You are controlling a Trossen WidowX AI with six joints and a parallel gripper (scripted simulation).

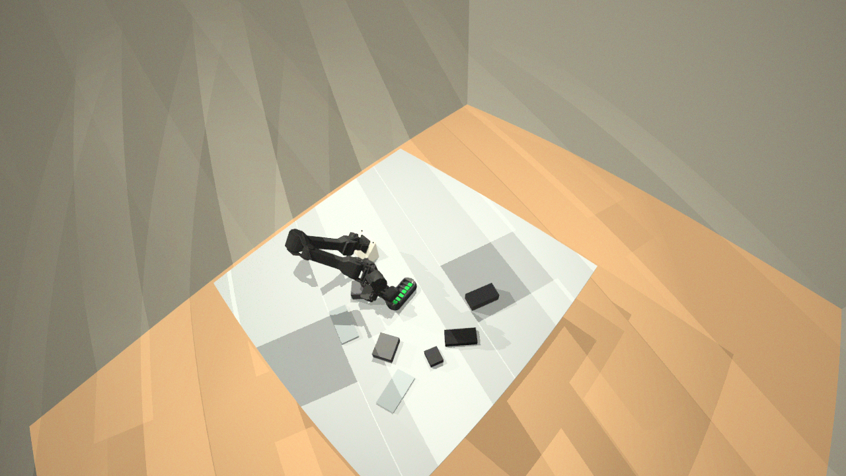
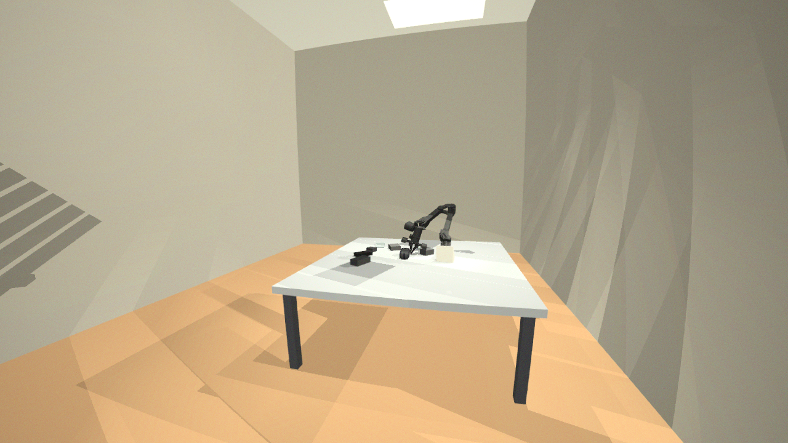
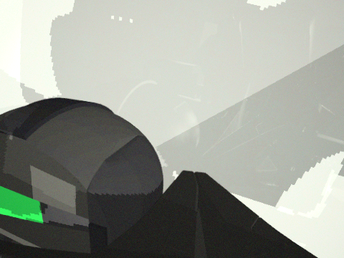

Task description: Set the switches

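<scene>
The dark grey controller unit (image 1: 405, 293) (image 2: 404, 253) (image 3: 72, 143) lies on the bench, its row of rocker switches showing several green ends in the top view. In the wrist view its rounded end fills the lower left, with one green patch at the left edge. Single switch settings are too small to tell, and the label on the underside is hidden. My gripper (image 3: 191, 183) is shut and empty, its fingertips together. It is low beside the end of the unit; whether it touches the unit cannot be told.
A dark grey box (image 1: 482, 296) (image 2: 360, 260), a black box (image 1: 461, 337), a small dark block (image 1: 433, 356), a grey box (image 1: 386, 347) and two pale plates (image 1: 346, 325) (image 1: 395, 391) lie around. Another dark block (image 2: 426, 251) is beneath the arm. A cream block (image 2: 444, 253) stands by the arm's base.
</scene>
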